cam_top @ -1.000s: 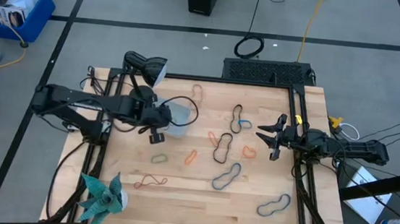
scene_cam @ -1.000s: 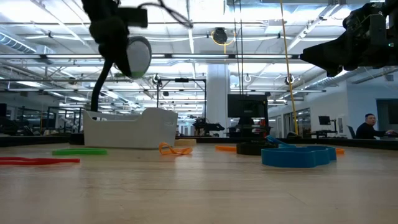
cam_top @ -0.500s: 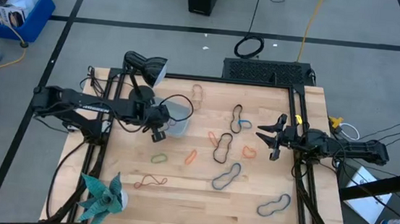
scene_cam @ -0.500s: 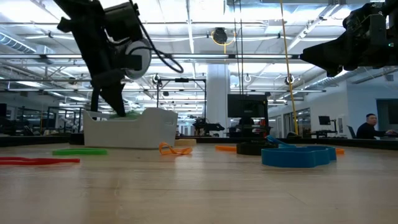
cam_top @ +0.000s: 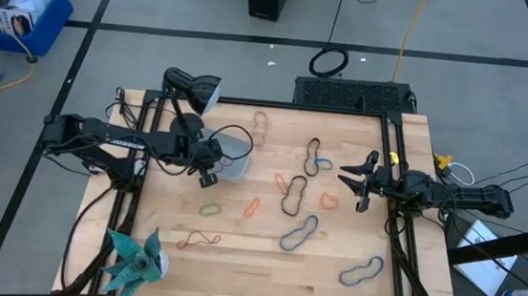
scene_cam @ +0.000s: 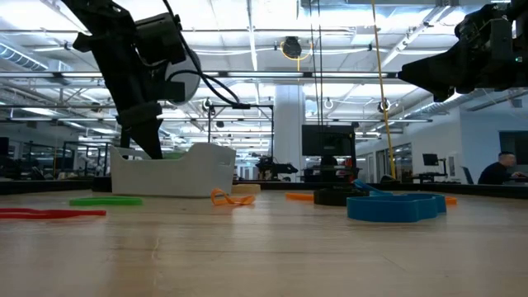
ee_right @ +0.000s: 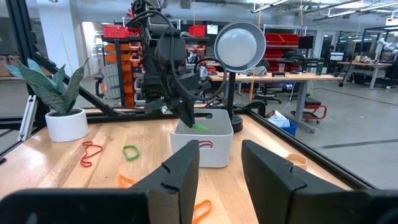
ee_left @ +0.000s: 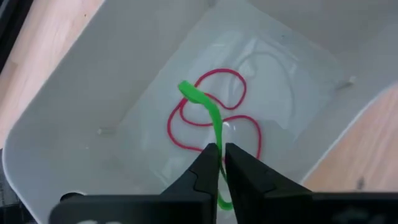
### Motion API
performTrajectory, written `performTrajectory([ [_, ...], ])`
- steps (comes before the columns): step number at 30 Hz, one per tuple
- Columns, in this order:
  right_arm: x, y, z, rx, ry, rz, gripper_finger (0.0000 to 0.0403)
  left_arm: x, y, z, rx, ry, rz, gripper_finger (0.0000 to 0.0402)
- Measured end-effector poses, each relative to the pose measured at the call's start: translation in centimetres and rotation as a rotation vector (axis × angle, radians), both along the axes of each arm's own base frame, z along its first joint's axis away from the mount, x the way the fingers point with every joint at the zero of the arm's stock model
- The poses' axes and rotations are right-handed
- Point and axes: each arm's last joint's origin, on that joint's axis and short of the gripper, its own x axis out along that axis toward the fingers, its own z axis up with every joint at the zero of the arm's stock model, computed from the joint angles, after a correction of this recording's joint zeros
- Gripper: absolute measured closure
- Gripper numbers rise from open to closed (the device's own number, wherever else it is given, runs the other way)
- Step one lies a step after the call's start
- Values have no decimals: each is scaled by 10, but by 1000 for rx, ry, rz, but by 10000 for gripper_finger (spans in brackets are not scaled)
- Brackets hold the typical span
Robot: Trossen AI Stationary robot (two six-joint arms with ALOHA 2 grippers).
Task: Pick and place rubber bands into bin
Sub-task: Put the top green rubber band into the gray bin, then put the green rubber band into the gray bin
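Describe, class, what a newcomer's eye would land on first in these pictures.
Probably the left end effector reaching down into the bin, a green rubber band between its fingers above a red rubber band already lying inside. Next, the coloured rubber bands scattered across the wooden table.

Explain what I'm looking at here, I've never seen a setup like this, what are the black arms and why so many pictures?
These are two robot arms at a wooden table, each ending in a two-finger pincer. One picture looks straight down, one looks level across the tabletop, and one comes from a camera on each wrist. Loose rubber bands lie scattered on the wood, with a desk lamp and a potted plant at the edge. The left pincer reaches into a small pale bin, with a green band between its nearly closed fingers, hanging over a red band already lying inside. The right pincer waits open above the table's right side, holding nothing.
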Motion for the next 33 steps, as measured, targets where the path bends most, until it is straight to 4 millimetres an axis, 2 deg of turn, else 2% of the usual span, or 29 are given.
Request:
performTrajectory([
  [33, 0, 0, 0, 0, 0, 0, 287, 0, 0, 1, 19, 18, -44, 360],
])
